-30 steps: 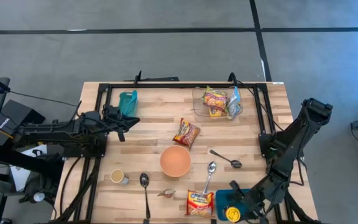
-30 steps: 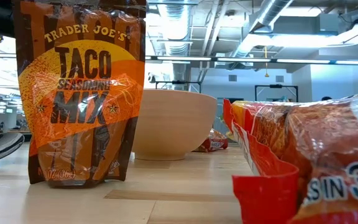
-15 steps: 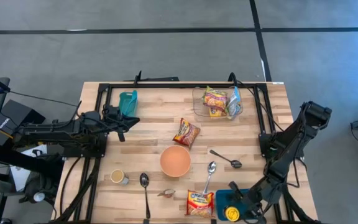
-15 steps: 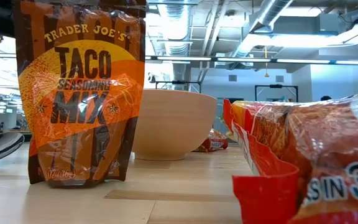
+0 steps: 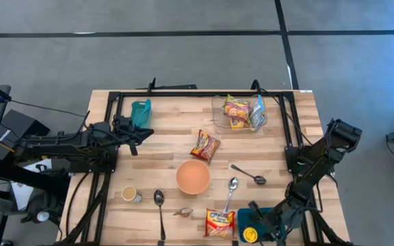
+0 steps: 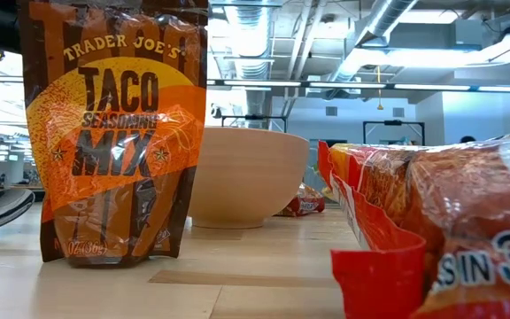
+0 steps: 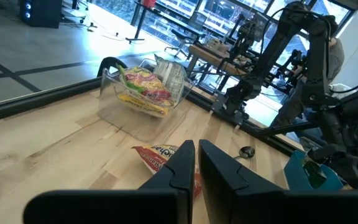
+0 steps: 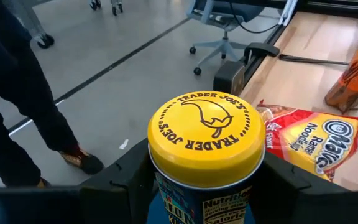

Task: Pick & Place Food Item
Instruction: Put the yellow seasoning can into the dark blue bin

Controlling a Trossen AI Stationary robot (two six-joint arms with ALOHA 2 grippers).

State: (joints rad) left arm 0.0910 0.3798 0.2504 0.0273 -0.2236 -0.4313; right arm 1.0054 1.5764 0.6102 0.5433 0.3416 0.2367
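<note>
A clear container (image 5: 240, 113) sits near the table's (image 5: 169, 130) far right corner with noodle packets inside. A snack packet (image 5: 205, 145) lies near the centre, the bowl (image 5: 193, 176) just nearer the front edge. Along the front edge lie a cup (image 5: 129, 194), a spoon (image 5: 159, 208), a small pouch (image 5: 182, 212) and a ramen packet (image 5: 220, 223). Two more spoons (image 5: 249, 175) lie right of the bowl. A lidded can (image 5: 252, 235) is held in the right gripper over the blue bin at the front right corner.
</note>
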